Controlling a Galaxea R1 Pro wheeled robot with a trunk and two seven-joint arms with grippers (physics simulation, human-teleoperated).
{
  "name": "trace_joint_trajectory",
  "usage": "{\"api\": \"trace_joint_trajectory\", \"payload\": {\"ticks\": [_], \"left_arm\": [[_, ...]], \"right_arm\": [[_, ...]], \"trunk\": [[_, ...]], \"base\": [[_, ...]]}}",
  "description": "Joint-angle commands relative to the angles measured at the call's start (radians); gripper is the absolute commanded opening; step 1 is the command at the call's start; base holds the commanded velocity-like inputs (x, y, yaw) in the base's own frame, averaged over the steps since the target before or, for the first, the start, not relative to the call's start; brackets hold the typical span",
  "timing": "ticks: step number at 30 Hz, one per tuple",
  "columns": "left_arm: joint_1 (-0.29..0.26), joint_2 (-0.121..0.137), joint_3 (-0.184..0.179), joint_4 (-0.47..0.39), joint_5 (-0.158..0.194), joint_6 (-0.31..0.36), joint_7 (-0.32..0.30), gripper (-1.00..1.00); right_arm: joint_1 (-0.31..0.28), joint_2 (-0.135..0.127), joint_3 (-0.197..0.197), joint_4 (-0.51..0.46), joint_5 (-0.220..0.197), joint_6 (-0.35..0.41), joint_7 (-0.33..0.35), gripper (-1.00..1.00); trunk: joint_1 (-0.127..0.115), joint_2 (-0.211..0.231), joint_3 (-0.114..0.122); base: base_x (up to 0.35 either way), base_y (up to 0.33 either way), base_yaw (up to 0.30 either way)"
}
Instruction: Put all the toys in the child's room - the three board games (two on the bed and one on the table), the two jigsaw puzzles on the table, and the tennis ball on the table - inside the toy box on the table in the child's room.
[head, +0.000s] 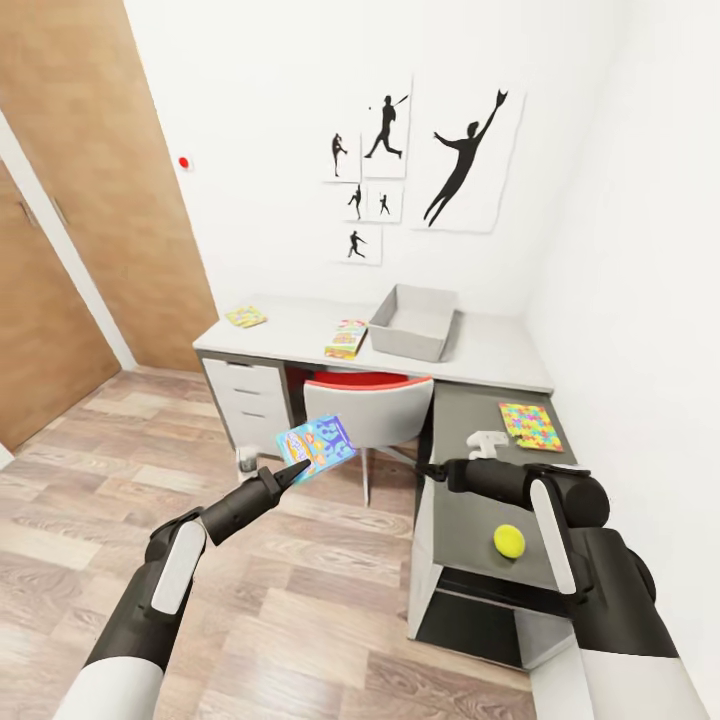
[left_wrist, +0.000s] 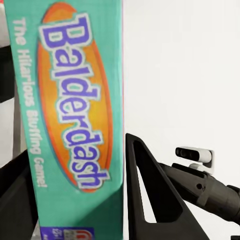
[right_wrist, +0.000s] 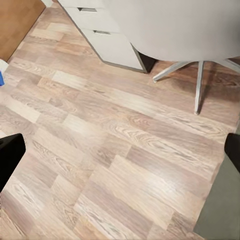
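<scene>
Holding a blue cartoon board game (head: 318, 446) in the left gripper (head: 296, 470), clamped on the box's lower near edge, out over the wood floor (head: 300, 600) short of the table (head: 500, 350). Box is tilted, long axis running low-left to high-right in head view, printed face toward the camera. Left wrist view: teal side panel of that box (left_wrist: 75, 125) reads "Balderdash", lettering running along the long axis, a dark finger (left_wrist: 150, 200) pressed against each side.

Right gripper (head: 432, 469) hangs level in front of the chair (head: 370, 410), pointing left across the robot, nothing in it. Right wrist view has its two fingertips (right_wrist: 10, 160) far apart at opposite edges, so the claw is spread wide over floor and chair legs.

On the table:
- toy box (head: 413, 322) at the back near the wall, open side up, long axis going back toward the wall, nothing visible inside
- second board game (head: 347, 338) flat just left of the toy box, long axis also going back toward the wall
- jigsaw puzzle (head: 245, 317) flat at the far left end, well apart from the box
- other jigsaw puzzle (head: 531, 426) flat on the darker grey wing at right
- tennis ball (head: 509, 541) on the same wing, nearer the robot, below the right forearm

Silhouette posters (head: 420, 160) on the wall above, wooden doors (head: 110, 200) at left
</scene>
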Motion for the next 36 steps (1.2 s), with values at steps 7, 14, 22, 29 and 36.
{"api": "trace_joint_trajectory", "payload": {"ticks": [7,14,22,29,36], "left_arm": [[-0.001,-0.001,0.003,0.0,0.002,0.006,-0.003,-1.0],[0.0,-0.001,0.005,-0.001,0.003,0.007,-0.005,-1.0],[0.0,-0.001,0.005,-0.002,0.003,0.008,-0.005,-1.0],[0.0,-0.001,0.005,-0.003,0.002,0.008,-0.004,-1.0],[0.0,-0.001,0.005,-0.003,0.002,0.008,-0.003,-1.0]], "right_arm": [[-0.001,0.0,-0.001,-0.001,-0.005,0.006,0.0,1.0],[-0.001,0.0,-0.002,-0.001,-0.005,0.006,0.0,1.0],[-0.001,-0.001,-0.002,-0.001,-0.005,0.006,0.0,1.0],[0.0,-0.002,-0.001,-0.01,-0.005,0.006,0.0,1.0],[0.001,-0.002,-0.002,-0.012,-0.005,0.006,0.0,1.0]], "trunk": [[0.001,-0.002,-0.002],[0.001,-0.002,-0.002],[0.001,-0.002,-0.002],[0.001,-0.002,-0.002],[0.001,-0.002,-0.002]], "base": [[0.015,0.0,0.26],[0.004,0.0,0.276],[0.012,0.0,0.218],[0.257,0.0,0.031],[0.313,-0.007,0.008]]}}
